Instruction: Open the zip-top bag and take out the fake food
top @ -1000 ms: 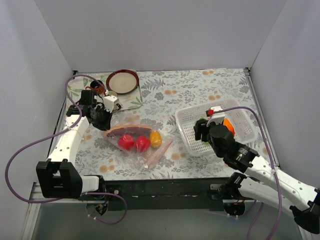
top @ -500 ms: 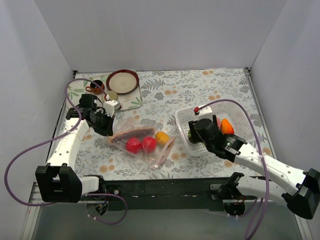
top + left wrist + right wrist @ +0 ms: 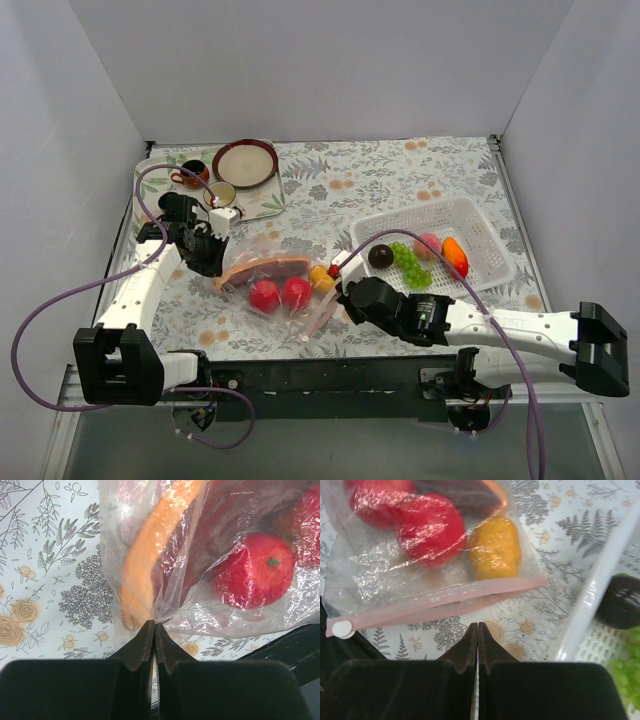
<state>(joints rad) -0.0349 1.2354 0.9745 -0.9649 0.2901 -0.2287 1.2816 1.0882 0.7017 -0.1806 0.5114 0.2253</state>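
- Top external view: the zip-top bag (image 3: 285, 316) lies on the floral table (image 3: 380, 180) between the arms, near the white basket (image 3: 487, 217).
- Left gripper (image 3: 154, 628): jaws together, clamped on a fold of the bag.
- Right gripper (image 3: 477, 630): jaws together, empty, just short of the pink zip strip (image 3: 445, 600).
- Fake food (image 3: 264, 294): two red, one yellow and one maroon piece are bagged; the grapes (image 3: 410, 264) and dark ball (image 3: 380, 256) sit in the basket.
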